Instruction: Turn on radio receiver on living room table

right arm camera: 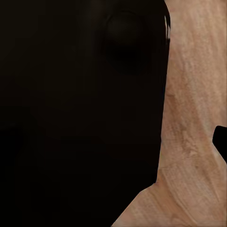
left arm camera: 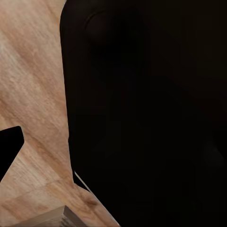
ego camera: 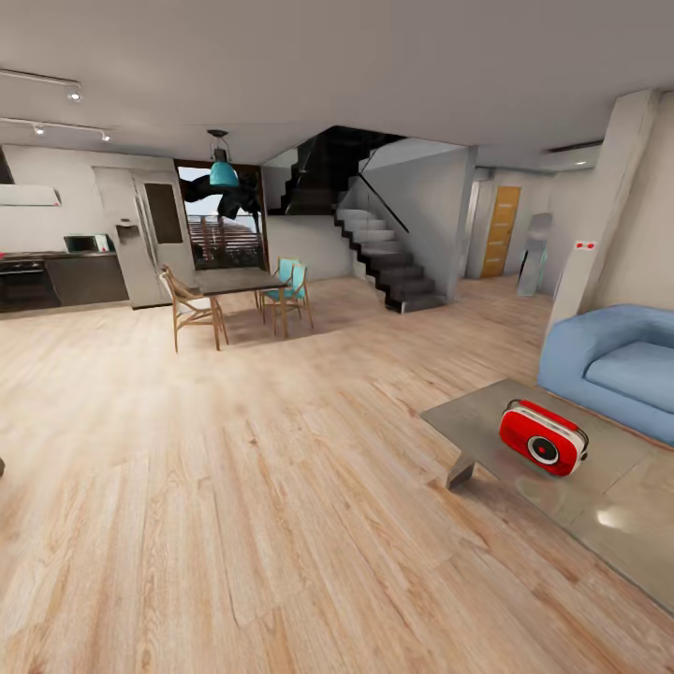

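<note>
Pincer states cannot be told; approach step: drive toward the radio [ego camera: 543, 437] on the tabletop [ego camera: 487, 421], then reach.

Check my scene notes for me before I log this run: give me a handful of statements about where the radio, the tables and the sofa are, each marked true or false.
1. The radio receiver sits on the low grey table. True.
2. The radio is blue. False: it is red with a dark round dial.
3. A blue sofa stands just beyond the low table. True.
4. The radio rests on the dining table. False: that dark table with chairs stands far off, near the kitchen.
5. A staircase rises at the back of the room. True.
</note>
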### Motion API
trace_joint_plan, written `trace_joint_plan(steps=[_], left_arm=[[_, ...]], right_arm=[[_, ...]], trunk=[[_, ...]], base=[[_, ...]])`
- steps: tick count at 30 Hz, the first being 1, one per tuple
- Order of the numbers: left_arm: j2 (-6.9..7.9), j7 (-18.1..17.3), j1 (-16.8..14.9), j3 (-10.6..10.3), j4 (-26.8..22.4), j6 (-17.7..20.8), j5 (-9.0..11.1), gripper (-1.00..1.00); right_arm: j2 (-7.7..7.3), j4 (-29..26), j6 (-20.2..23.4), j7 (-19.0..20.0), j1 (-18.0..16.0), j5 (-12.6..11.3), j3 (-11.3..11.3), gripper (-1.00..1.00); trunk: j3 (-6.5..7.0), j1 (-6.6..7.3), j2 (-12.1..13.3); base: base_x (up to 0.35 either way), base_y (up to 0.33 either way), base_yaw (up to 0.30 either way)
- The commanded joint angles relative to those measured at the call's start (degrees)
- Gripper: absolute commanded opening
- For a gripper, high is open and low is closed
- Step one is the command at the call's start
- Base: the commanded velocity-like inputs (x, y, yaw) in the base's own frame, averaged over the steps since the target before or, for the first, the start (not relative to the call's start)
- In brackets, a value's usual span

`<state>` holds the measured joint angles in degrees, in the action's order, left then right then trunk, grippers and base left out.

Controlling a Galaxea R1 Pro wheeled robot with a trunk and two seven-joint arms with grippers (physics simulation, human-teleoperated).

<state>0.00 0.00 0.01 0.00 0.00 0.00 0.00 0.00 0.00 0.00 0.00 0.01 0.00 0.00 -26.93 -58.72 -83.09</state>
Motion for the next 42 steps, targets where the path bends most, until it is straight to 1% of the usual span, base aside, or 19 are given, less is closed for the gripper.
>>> trace_joint_plan(steps=[1,2,5,9,15,18,30,31,42], left_arm=[[0.00,0.0,0.0,0.0,0.0,0.0,0.0,1.00],[0.33,-0.2,-0.2,0.2,-0.3,-0.3,0.2,1.00],[0.25,-0.2,-0.2,0.1,-0.9,-0.6,0.2,1.00],[0.57,-0.3,-0.2,-0.3,-1.5,-0.7,-0.1,1.00],[0.62,-0.3,-0.2,-0.2,-1.7,-0.8,-0.1,1.00],[0.58,-0.3,-0.2,-0.2,-1.7,-0.8,-0.1,1.00],[0.62,-0.3,-0.2,0.2,-1.8,-0.9,0.0,1.00],[0.62,-0.3,-0.2,0.2,-1.8,-0.9,0.0,1.00],[0.59,-0.3,-0.2,0.2,-1.8,-0.9,0.0,1.00]], right_arm=[[0.00,0.0,0.0,0.0,0.0,0.0,0.0,1.00],[0.15,-0.2,-0.3,-0.1,-0.3,0.1,0.3,1.00],[0.14,-0.2,-0.6,-0.1,-1.2,0.2,1.3,1.00],[0.22,-0.2,-1.2,0.1,-1.5,-0.9,2.6,1.00],[0.26,-0.2,-1.7,0.2,-1.5,-2.8,4.5,1.00],[0.26,-0.2,-1.7,0.2,-1.5,-3.0,5.5,1.00],[0.26,-0.2,-1.7,0.2,-1.5,-3.2,9.4,1.00],[0.26,-0.2,-1.7,0.2,-1.5,-3.2,21.9,1.00],[0.26,-0.2,-1.7,0.2,-1.5,-3.2,21.9,1.00]], trunk=[[0.00,-0.01,0.0],[0.00,-0.01,0.0],[0.00,-0.01,0.0],[0.00,-0.01,0.0],[0.00,-0.01,0.0],[0.00,-0.01,0.0],[0.00,-0.01,0.0],[0.00,-0.01,0.0],[0.00,-0.01,0.0]], base=[[0.000,0.000,0.000],[0.000,0.000,0.000],[0.000,0.000,0.000],[0.000,0.000,0.000],[0.000,0.000,0.000],[0.000,0.000,-0.034],[0.000,0.000,-0.253],[0.000,0.000,-0.283],[0.000,0.000,-0.283]])
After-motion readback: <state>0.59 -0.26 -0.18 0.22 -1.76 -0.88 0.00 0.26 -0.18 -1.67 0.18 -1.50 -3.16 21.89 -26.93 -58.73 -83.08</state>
